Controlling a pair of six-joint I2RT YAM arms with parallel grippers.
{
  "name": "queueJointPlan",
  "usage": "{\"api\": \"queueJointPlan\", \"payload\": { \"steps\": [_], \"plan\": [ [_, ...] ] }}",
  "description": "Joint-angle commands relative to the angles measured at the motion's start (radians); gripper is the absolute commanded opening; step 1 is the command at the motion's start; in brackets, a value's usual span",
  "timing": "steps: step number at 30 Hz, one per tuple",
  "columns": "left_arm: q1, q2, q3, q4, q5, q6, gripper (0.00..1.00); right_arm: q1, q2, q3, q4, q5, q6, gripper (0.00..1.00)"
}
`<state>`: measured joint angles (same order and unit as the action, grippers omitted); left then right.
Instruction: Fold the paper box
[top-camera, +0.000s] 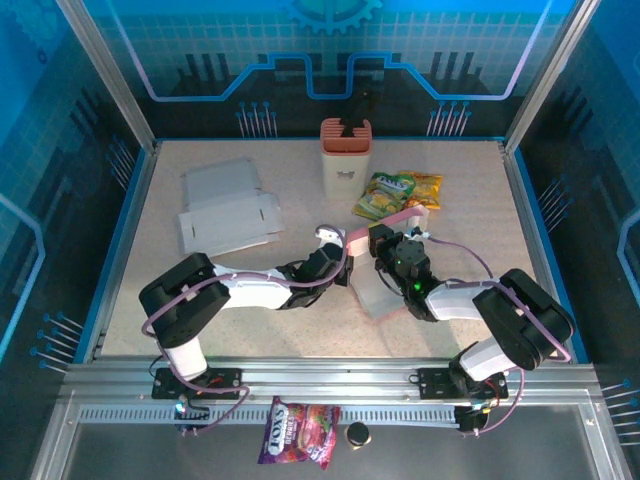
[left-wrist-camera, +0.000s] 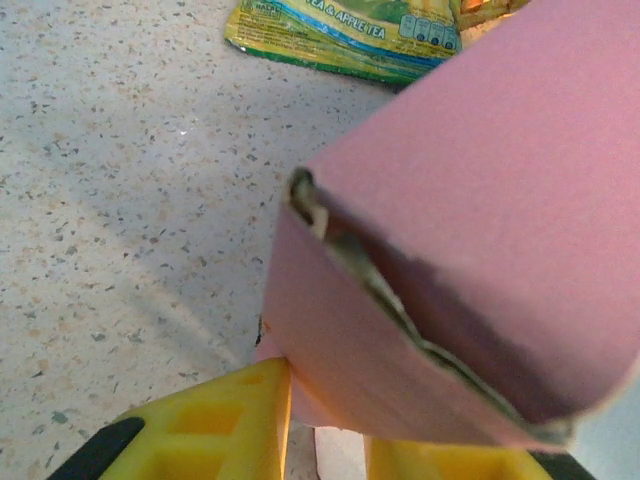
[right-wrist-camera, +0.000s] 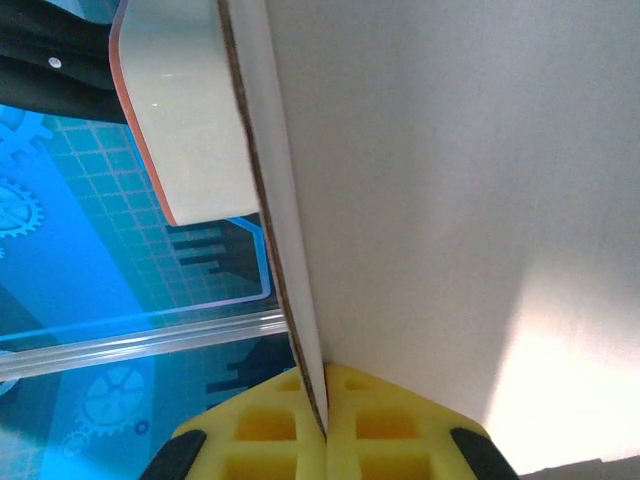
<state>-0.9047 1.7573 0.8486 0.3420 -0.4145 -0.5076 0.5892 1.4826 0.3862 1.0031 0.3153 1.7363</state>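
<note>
Centrally on the speckled table (top-camera: 470, 230), slightly nearer than its middle, sits the pink paper box (top-camera: 378, 290), part-folded, where the two arms meet from left and right. The right end effector (top-camera: 386, 248) is clenched on the box. In its wrist view the yellow fingers (right-wrist-camera: 250, 430) are pressed together, with the box's brown-edged white panel pinched between them and rising away from the tips. The left end effector (top-camera: 348, 264) meets the box's left side. Its wrist view shows the jaws a narrow way apart, a pink flap dropping between them against the left finger (left-wrist-camera: 225, 420), though I cannot tell whether it clamps that flap. A green snack bag (top-camera: 395, 195) lies just beyond the box.
</note>
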Motion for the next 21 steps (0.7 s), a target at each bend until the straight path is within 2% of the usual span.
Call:
{"api": "queueJointPlan", "payload": {
  "steps": [1,7,11,18,21],
  "plan": [
    [-0.011,0.037,0.049,-0.013,-0.053,-0.034,0.24,0.036,-0.030,0.018,0.001,-0.004,0.031,0.00],
    [-0.022,0.060,0.089,-0.049,-0.091,-0.061,0.16,0.036,-0.049,0.016,-0.030,0.011,0.050,0.00],
    [-0.029,0.069,0.102,-0.064,-0.112,-0.075,0.00,0.038,-0.048,0.021,-0.045,0.015,0.066,0.00],
    [-0.031,0.085,0.144,-0.113,-0.128,-0.103,0.00,0.043,-0.053,0.034,-0.076,0.018,0.084,0.00],
    [-0.031,0.092,0.186,-0.190,-0.162,-0.128,0.00,0.050,-0.058,0.039,-0.096,0.023,0.095,0.00]
  ]
}}
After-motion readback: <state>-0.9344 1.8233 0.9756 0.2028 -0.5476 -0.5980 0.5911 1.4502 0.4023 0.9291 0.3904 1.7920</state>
